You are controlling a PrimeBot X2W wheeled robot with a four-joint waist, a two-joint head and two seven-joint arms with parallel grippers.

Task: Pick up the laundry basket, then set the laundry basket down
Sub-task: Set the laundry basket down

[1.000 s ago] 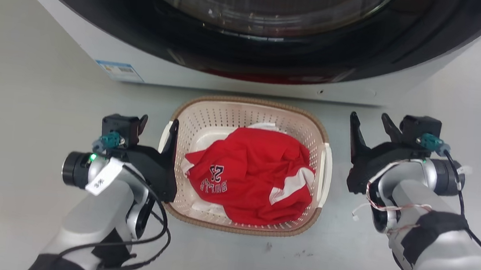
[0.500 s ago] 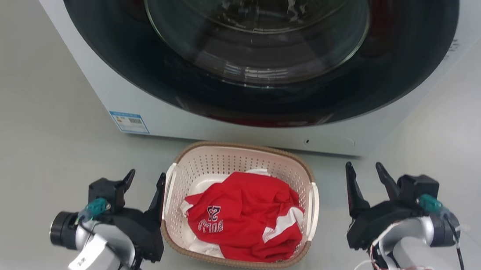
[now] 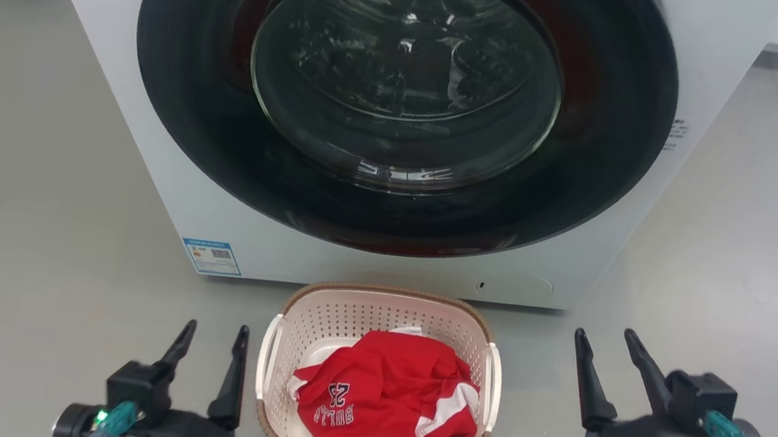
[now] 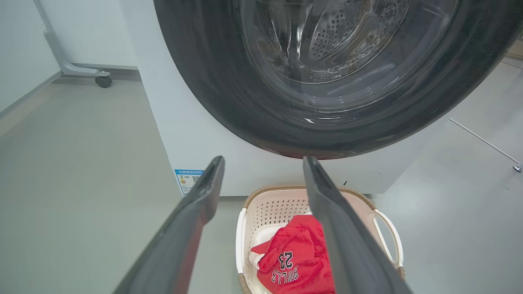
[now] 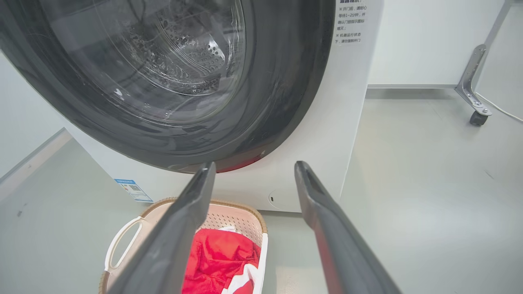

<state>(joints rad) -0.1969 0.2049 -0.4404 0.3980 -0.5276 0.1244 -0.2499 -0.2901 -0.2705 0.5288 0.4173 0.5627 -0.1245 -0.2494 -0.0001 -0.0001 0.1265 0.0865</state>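
Nearest: left gripper (image 3: 217, 330) and right gripper (image 3: 605, 336), both spread wide and empty, flanking the laundry basket (image 3: 382, 293) on the floor (image 3: 40, 213). Left one just beside its handle, right one farther off. Red shirt (image 3: 386, 397) heaped inside. Close behind the rim, blocking forward: washer (image 3: 174, 226). Wide floor either side.

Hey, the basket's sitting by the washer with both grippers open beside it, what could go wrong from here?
1. The left gripper and right gripper are both open and apart from the laundry basket; a one-sided grasp could tip it and spill the red jersey.
2. The basket sits close to the washer, so a lift might bump its front.
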